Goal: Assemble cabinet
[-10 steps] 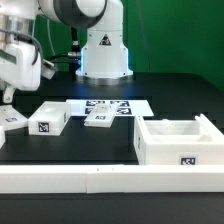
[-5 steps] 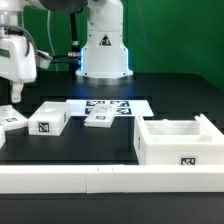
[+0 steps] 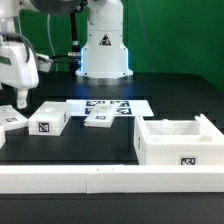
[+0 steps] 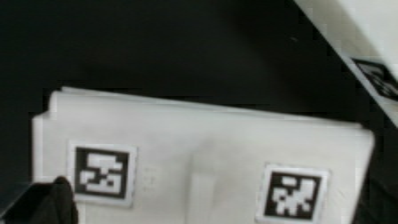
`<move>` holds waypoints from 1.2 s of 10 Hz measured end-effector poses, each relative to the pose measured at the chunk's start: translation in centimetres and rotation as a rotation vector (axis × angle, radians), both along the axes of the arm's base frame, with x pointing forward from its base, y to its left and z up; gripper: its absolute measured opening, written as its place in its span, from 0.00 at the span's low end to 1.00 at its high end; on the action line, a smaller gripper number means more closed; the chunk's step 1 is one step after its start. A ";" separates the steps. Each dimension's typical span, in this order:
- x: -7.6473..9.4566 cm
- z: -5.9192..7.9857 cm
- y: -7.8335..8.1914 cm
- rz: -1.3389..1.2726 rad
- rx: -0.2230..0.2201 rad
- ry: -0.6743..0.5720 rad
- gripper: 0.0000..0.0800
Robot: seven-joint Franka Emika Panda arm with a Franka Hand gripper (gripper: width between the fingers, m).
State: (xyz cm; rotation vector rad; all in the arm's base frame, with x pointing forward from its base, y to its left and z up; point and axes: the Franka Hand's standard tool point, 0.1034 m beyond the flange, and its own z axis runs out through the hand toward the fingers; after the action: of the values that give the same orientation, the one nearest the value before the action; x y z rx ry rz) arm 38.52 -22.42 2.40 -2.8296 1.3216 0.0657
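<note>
The tool [image 3: 17,103] hung low at the exterior view's left with its jaws spread wide and nothing between them. In the wrist view only one dark fingertip [image 4: 50,203] showed at the frame's edge. Directly under it lay a small white block [image 4: 196,135], flat on the black tabletop [image 3: 180,95] and partly cut off by the exterior view's left edge. A second block [image 3: 48,120] sat just beside it, and a third [image 3: 100,117] lay against the marker board [image 3: 120,103]. The cabinet [image 3: 178,143] stood upright and open-topped, well apart from the tool at the exterior view's right, just behind the long rail [image 3: 90,180]. Whether it touched the rail could not be told.

The main risk seemed to be a poor grasp. The tool did not look squarely centred over the block, so a straight descent could land a finger on its top face and shove or tip it instead of straddling it. Closing near a corner would likely twist the block in the jaws, and a crooked part would then jam at the cabinet's compartments. With the second block so near, a wide-open finger could also knock it on the way down. A long carry across the tabletop would pass over the other parts and could clip them if it ran too low.
</note>
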 end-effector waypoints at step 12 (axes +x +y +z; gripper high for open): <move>0.4 -1.0 0.1 -0.012 -0.019 0.022 0.10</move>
State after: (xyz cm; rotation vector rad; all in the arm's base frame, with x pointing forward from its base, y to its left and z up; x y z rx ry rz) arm 38.93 -22.35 1.43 -2.8443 1.3508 0.0845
